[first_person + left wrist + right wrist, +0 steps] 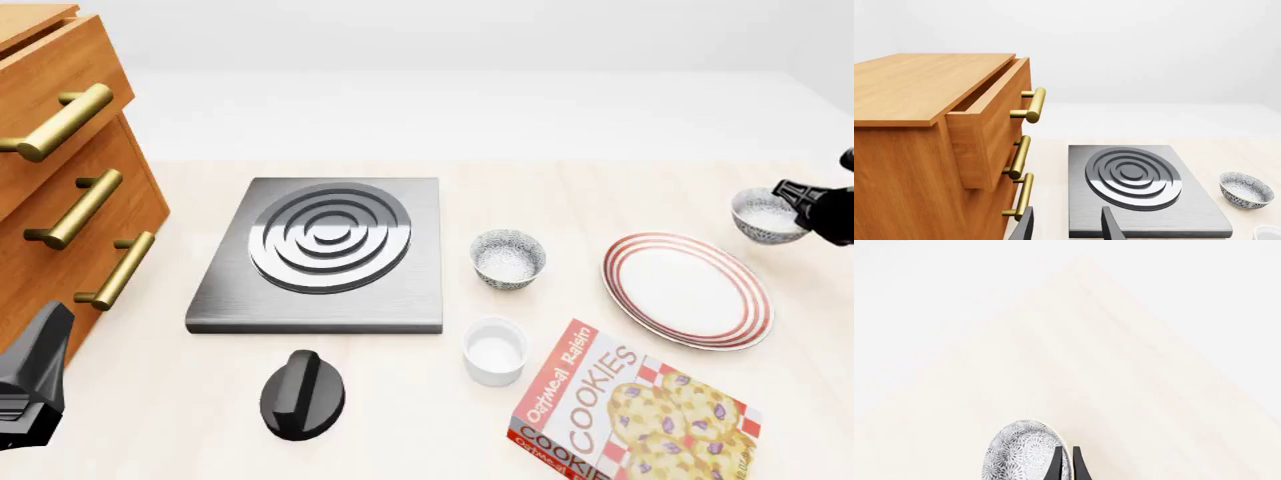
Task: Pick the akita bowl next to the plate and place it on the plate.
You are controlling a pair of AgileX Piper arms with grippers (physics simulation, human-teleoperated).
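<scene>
Front view is showing the right tool [797, 203] pinching the rim of the bowl [766, 215] at the plate's [687, 290] two o'clock, fingers nearly closed on it, so lifting it level before carrying toward eight o'clock seems wise.

On the worktop [561, 190], the burner [327, 250] lies right of the drawer cabinet [60, 180]. One bowl [509, 258] sits between burner and plate [686, 290]; another bowl [767, 216] lies behind the plate's right side.
</scene>
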